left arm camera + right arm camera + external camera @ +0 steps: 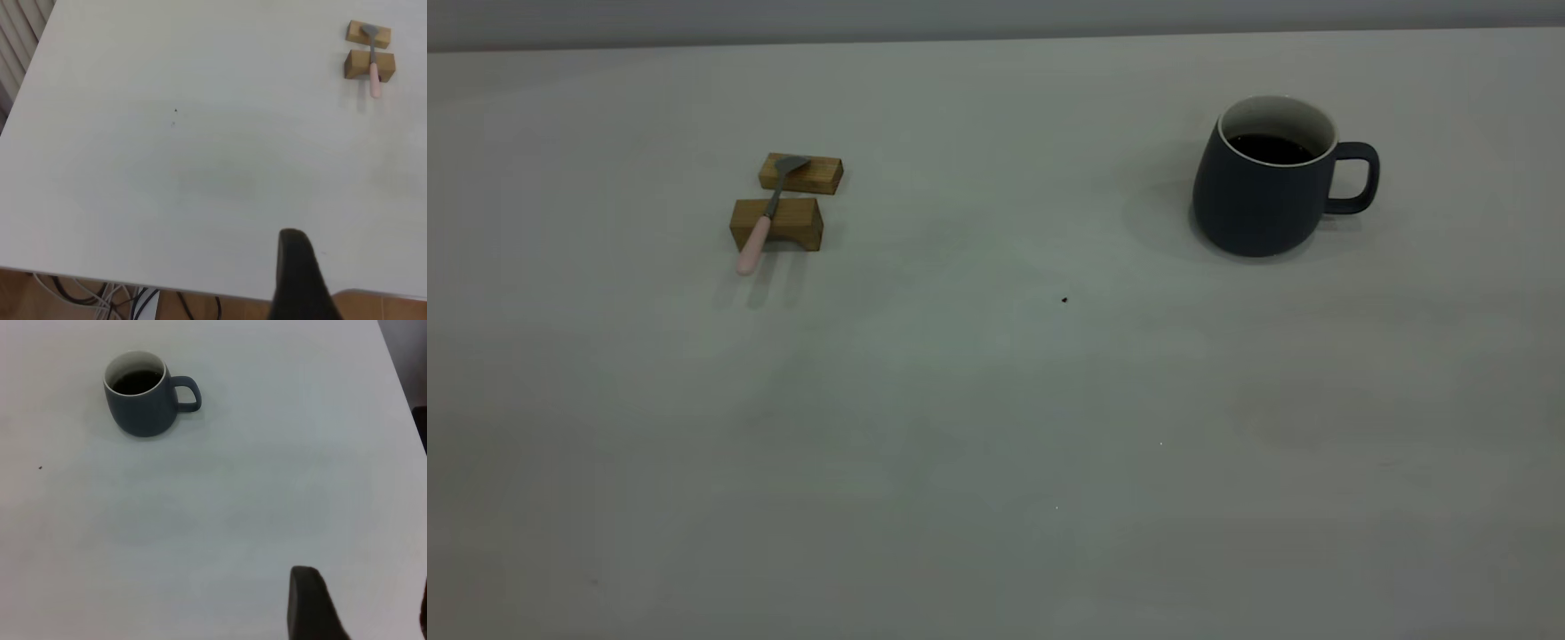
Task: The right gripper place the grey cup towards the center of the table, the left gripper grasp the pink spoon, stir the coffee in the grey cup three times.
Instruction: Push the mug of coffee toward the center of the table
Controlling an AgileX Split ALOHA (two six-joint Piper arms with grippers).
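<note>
The grey cup (1263, 191) stands upright at the right back of the table (996, 427), its loop handle pointing right and dark coffee (1270, 148) inside. In the right wrist view, the grey cup (141, 403) is far from my right gripper (365, 607). That gripper is open and empty, with one finger (310, 607) well apart from the other at the picture's edge. The pink spoon (758, 233) lies across two wooden blocks at the left back. In the left wrist view, the pink spoon (373, 70) is far from my left gripper (360, 280). One dark finger (298, 277) shows, with nothing beside it.
Two brown wooden blocks (800, 173) (776, 224) carry the spoon. A tiny dark speck (1064, 300) marks the table's middle. The table's edge (200, 293) shows near the left gripper, with cables (100, 293) on the floor beyond it. Neither arm appears in the exterior view.
</note>
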